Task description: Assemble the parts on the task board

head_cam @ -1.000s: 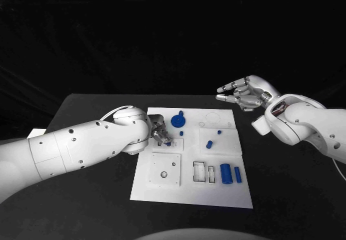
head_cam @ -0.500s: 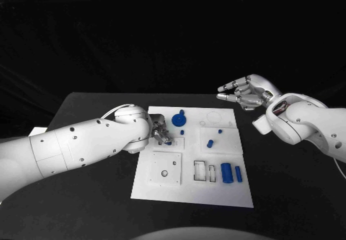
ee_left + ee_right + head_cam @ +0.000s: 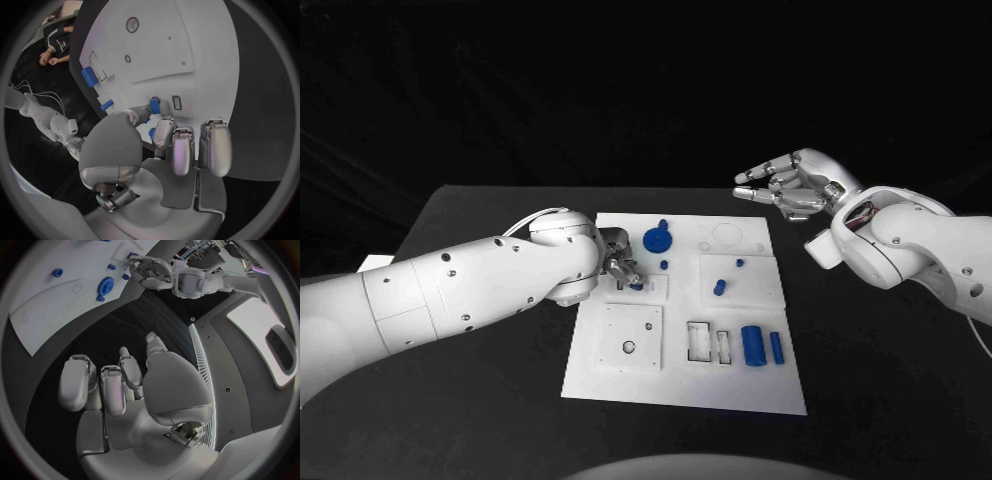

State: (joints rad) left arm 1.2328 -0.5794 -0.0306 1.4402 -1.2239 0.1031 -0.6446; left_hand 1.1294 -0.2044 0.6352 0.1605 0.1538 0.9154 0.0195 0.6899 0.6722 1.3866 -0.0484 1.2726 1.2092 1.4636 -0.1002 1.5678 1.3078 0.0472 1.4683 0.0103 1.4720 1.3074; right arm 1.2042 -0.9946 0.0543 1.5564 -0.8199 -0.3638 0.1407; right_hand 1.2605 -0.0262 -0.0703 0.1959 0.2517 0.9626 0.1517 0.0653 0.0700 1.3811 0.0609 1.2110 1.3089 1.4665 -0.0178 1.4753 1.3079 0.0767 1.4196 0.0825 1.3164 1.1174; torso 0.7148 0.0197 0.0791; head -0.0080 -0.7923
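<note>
The white task board (image 3: 678, 385) lies in the middle of the black table. My left hand (image 3: 619, 266) is low over the board's left side and pinches a small blue part (image 3: 154, 105) between thumb and a finger, close to a small rectangular slot (image 3: 177, 102). The same small blue part (image 3: 635, 285) peeks out under the fingers in the head view. A blue gear (image 3: 656, 240) stands at the board's far end. My right hand (image 3: 790, 185) hovers above the board's far right corner, fingers apart and holding nothing; the right wrist view shows the right hand (image 3: 125, 385) high over the board.
Small blue pegs (image 3: 718, 289) stand mid-board, another peg (image 3: 737, 264) just behind. A blue cylinder (image 3: 751, 346) and a slimmer blue bar (image 3: 776, 348) lie at the near right beside two rectangular recesses (image 3: 698, 342). A square plate (image 3: 630, 338) sits near left.
</note>
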